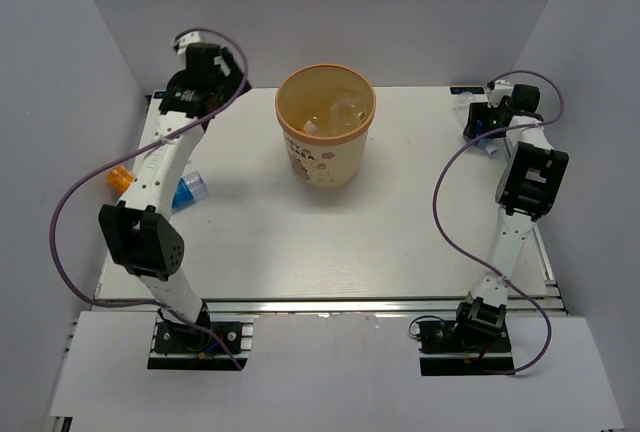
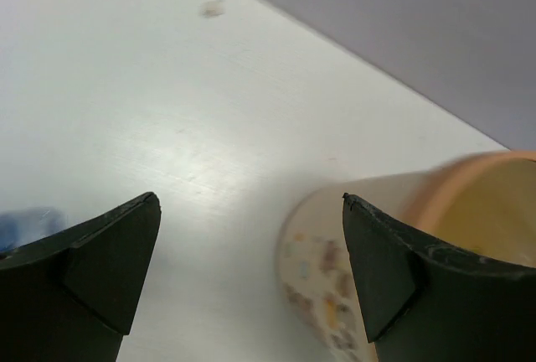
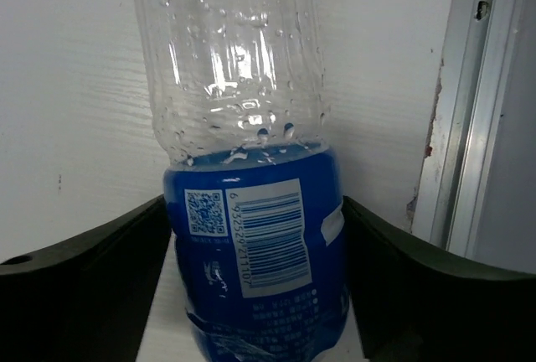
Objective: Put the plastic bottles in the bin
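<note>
The right pincer (image 3: 255, 204) sits at the far right corner of the bench (image 1: 400, 232), closing around a blue-labelled bottle (image 3: 251, 236). One finger stands at each side of the label. The bottle's clear upper part, beaded with droplets, stretches away over the white surface, and a metal rail (image 3: 469, 111) runs just beside it.

The left pincer (image 2: 249, 199) hangs over the far left part of the bench with its fingers (image 2: 109, 270) wide apart and nothing between them. The bin (image 1: 325, 142) stands upright near the middle of the far side, to the right of that pincer, with clear bottles (image 1: 340, 112) already lying inside.

Two more bottles lie at the left edge beside the left arm: an orange bottle (image 1: 120, 178) and a blue bottle (image 1: 190, 190), which the arm partly hides.
</note>
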